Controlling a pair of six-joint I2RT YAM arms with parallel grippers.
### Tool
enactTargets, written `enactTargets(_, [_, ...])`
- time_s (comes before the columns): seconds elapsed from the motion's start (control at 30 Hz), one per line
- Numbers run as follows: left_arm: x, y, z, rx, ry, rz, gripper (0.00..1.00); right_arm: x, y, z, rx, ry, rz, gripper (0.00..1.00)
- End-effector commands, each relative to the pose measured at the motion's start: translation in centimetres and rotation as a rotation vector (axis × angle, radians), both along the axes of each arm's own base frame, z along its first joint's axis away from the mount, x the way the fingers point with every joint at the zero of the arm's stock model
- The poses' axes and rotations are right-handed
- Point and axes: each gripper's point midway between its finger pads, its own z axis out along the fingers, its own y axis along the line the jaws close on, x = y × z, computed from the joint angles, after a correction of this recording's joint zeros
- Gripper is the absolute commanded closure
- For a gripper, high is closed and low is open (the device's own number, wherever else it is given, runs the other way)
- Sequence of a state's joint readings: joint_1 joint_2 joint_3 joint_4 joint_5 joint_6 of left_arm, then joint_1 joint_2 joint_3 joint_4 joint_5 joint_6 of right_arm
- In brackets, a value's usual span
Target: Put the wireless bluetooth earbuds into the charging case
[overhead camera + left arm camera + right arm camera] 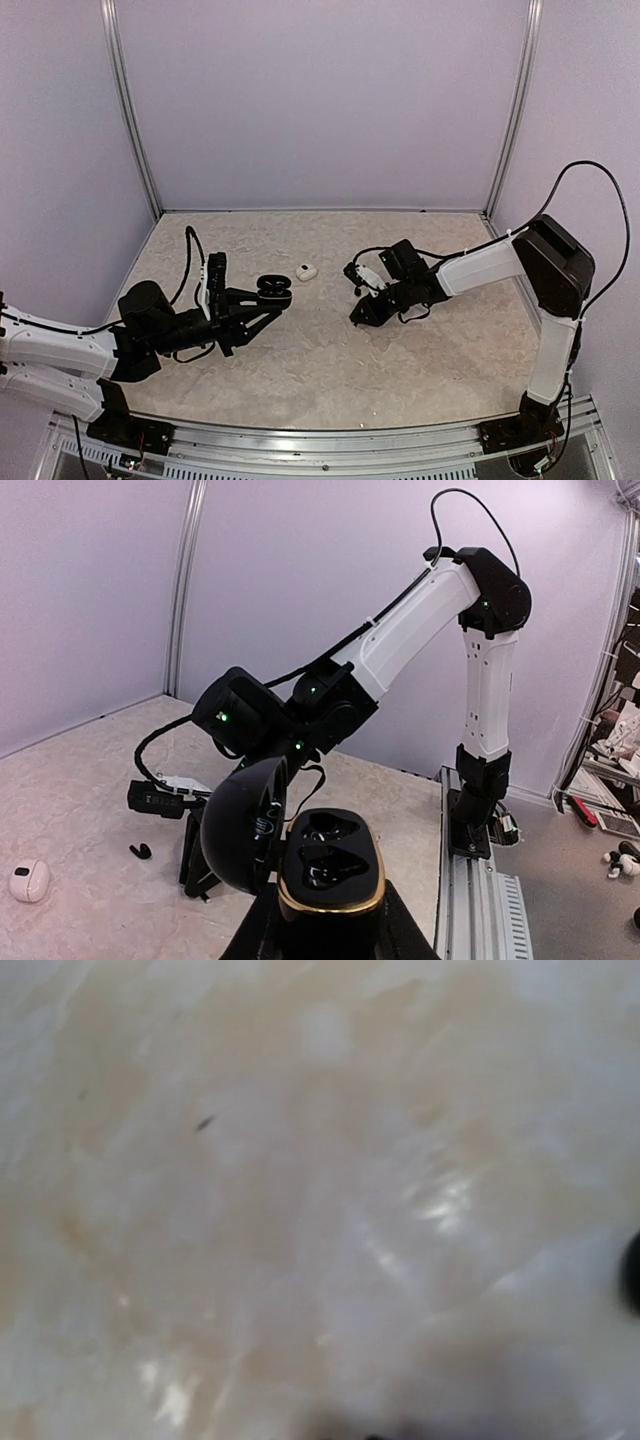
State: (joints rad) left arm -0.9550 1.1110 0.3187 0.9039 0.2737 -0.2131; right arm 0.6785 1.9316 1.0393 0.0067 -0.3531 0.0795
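Left claw (270, 300) grips the open charging case (330, 865); black earbud (140, 851) lies well apart.

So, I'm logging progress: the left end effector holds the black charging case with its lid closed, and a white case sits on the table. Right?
No, the lid is open. The left wrist view shows the black charging case in the left end effector with its lid swung aside, sockets exposed. The white case does sit on the table.

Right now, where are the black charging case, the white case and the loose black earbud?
black charging case (345, 877), left wrist view, top face of base.
white case (28, 880), left wrist view, its top shell.
loose black earbud (140, 851), left wrist view, its body.
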Motion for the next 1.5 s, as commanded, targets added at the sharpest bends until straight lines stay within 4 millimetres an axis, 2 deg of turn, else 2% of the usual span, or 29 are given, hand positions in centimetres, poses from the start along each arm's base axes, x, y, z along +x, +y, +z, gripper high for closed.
enactTargets(0.0, [-0.2,0.2,1.4,-0.03,-0.028,-0.006,1.0,-4.6,-1.1,-1.7,-0.1,0.065,0.087,0.82])
enactTargets(0.17, [-0.3,0.1,1.6,-0.031,-0.03,-0.014,1.0,-9.9,-0.1,-1.3,-0.141,0.058,0.252,0.82])
enactTargets(0.3, [-0.3,0.1,1.6,-0.033,-0.03,-0.019,1.0,-13.9,-0.7,-2.2,-0.25,0.059,0.357,0.82])
enactTargets(0.47, [-0.4,-0.1,1.9,-0.034,-0.033,-0.028,1.0,-16.5,-1.8,-3.0,-0.337,0.071,0.418,0.81])
enactTargets(0.6, [-0.5,-0.2,2.1,-0.036,-0.037,-0.037,1.0,-18.1,-1.9,-2.6,-0.375,0.057,0.485,0.75])
enactTargets(0.77, [-0.6,-0.4,2.2,-0.031,-0.041,-0.039,1.0,-18.1,-2.8,-2.7,-0.506,-0.01,0.511,0.7])
enactTargets(0.93, [-0.6,-0.4,2.3,-0.029,-0.042,-0.039,1.0,-16.9,-3.8,-2.6,-0.617,-0.056,0.46,0.64])
enactTargets(1.13, [-0.5,-0.5,2.1,-0.024,-0.044,-0.037,1.0,-16.1,-4.5,-2.1,-0.657,-0.071,0.404,0.56])
enactTargets(1.47, [-0.4,-0.4,2.3,-0.024,-0.053,-0.025,1.0,-16.2,-5.5,-1.6,-0.732,-0.012,0.356,0.53])
